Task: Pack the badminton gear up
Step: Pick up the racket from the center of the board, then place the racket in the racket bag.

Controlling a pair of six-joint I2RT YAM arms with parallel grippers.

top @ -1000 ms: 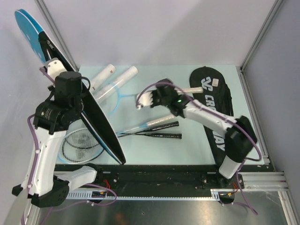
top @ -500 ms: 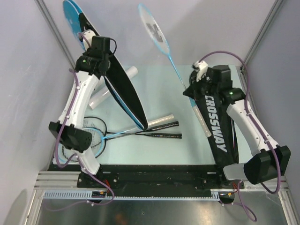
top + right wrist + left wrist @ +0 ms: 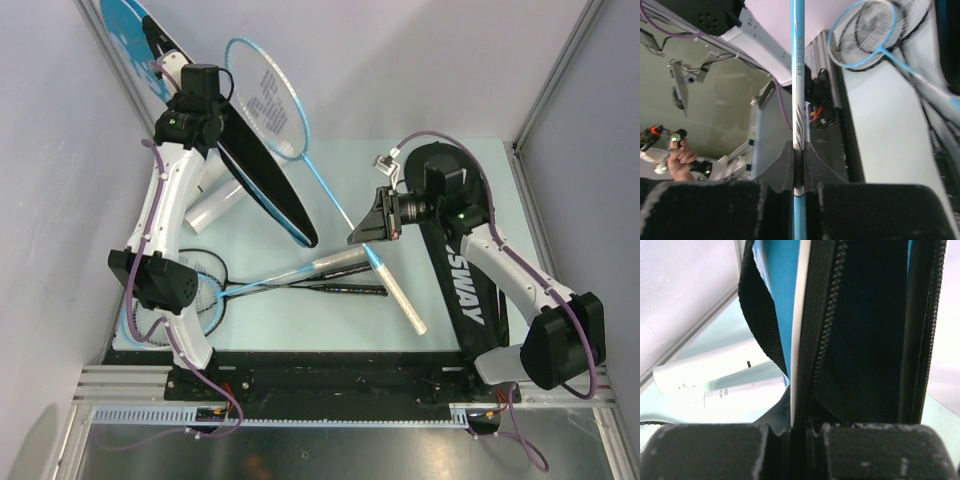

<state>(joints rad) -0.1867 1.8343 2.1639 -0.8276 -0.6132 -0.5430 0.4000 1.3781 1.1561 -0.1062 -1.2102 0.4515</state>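
At the far left, the left arm's fingers (image 3: 710, 452) are closed tight on the zipper edge of the blue-black bag (image 3: 265, 185). The bag is lifted off the worktop (image 3: 300, 325) and hangs in a slant, with its upper end high by the left wall and its lower tip pointing down toward the middle.

The right arm's fingers (image 3: 782, 170) are pinched together on the thin blue shaft of a blue racket (image 3: 262, 98). This racket is in the air and tilted. Its head is up just beside the raised bag, and its white handle (image 3: 405, 300) points down to the near side.

Three other rackets (image 3: 330, 289) lie flat on the worktop, side by side, with their heads at the near left. The long white tubes (image 3: 215, 205) lie behind the left arm, below the bag. A black cover (image 3: 465, 300) lies flat under the right arm.
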